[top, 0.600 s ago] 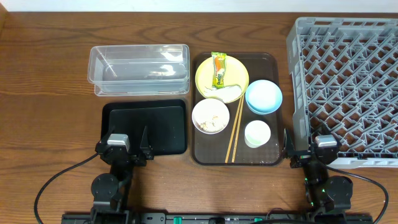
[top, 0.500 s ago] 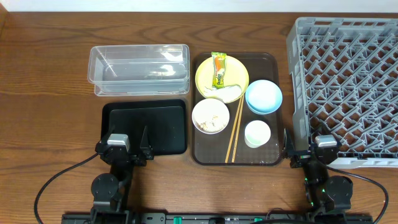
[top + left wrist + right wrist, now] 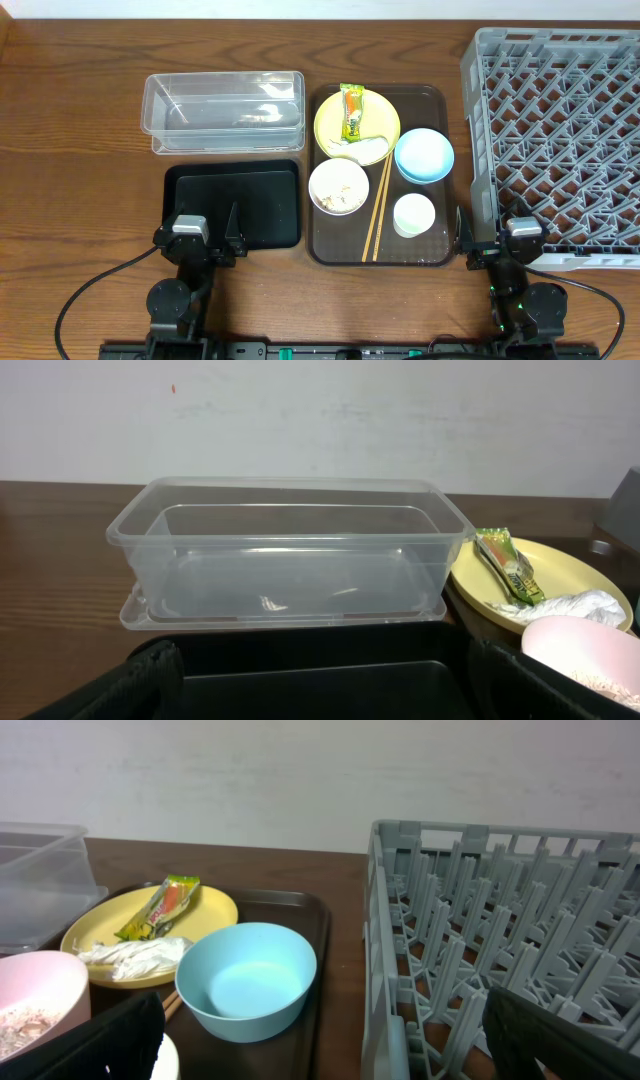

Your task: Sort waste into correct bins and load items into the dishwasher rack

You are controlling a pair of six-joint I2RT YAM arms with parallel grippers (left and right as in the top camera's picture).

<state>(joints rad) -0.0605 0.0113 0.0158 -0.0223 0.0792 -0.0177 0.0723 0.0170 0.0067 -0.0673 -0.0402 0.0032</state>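
Note:
The clear tub (image 3: 225, 110) and the black tray (image 3: 240, 205) lie left of the brown serving tray (image 3: 428, 100). On it are the yellow plate (image 3: 385, 118) with the snack wrapper (image 3: 352, 112) and tissue (image 3: 366, 148), a white bowl (image 3: 340, 187) holding rice scraps, the light blue bowl (image 3: 424, 156), the white cup (image 3: 414, 215) and the chopsticks (image 3: 379, 210). The grey rack (image 3: 560, 130) stands at the right. My left gripper (image 3: 197, 236) is open at the black tray's near edge (image 3: 320, 660). My right gripper (image 3: 496, 238) is open between serving tray and rack (image 3: 500, 930), both empty.
A pale wall rises behind the wooden table. The clear tub (image 3: 290, 550) has nothing in it. From the right wrist, the blue bowl (image 3: 250, 980) sits close ahead, with the plate (image 3: 210, 910) and wrapper (image 3: 160, 907) behind it.

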